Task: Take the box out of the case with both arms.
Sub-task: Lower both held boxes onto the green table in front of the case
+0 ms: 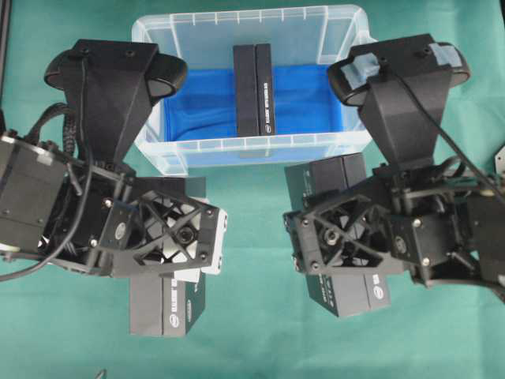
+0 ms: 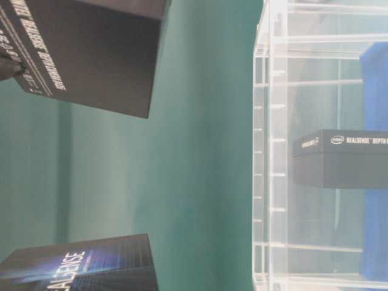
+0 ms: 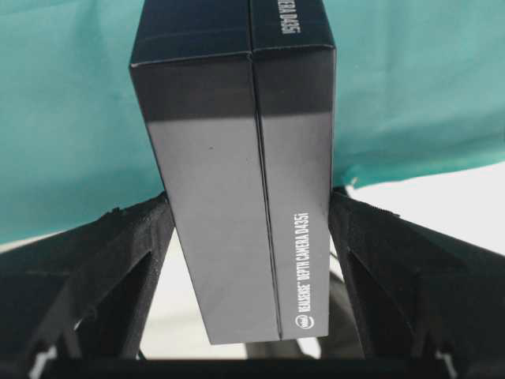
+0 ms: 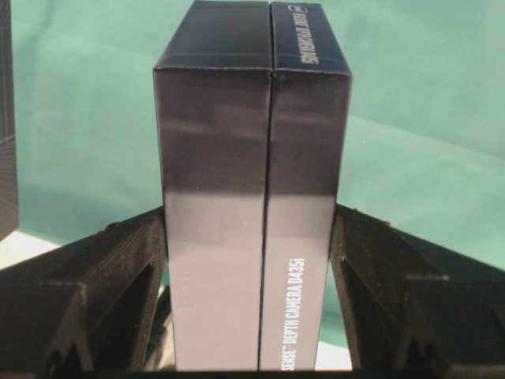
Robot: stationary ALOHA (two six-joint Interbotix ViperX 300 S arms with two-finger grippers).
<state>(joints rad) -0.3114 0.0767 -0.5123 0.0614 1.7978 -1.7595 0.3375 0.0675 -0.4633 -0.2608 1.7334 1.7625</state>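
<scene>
The clear case (image 1: 154, 150) stands at the back middle on its blue liner, and one black box (image 1: 252, 88) lies inside it, also seen through the wall (image 2: 342, 159). In front of the case, my left gripper (image 1: 170, 237) is shut on a second black box (image 1: 167, 308). Its fingers (image 3: 146, 237) press both long sides of this box (image 3: 237, 197). My right gripper (image 1: 339, 237) is shut on a third black box (image 1: 351, 292) in the same way, with the fingers (image 4: 367, 253) against its sides (image 4: 252, 181). Both held boxes are outside the case, over the green cloth.
Green cloth (image 1: 252, 339) covers the table all round the case. The two held boxes fill the near left side of the table-level view (image 2: 91, 54) (image 2: 85, 267). A dark edge (image 4: 6, 118) shows at the left of the right wrist view.
</scene>
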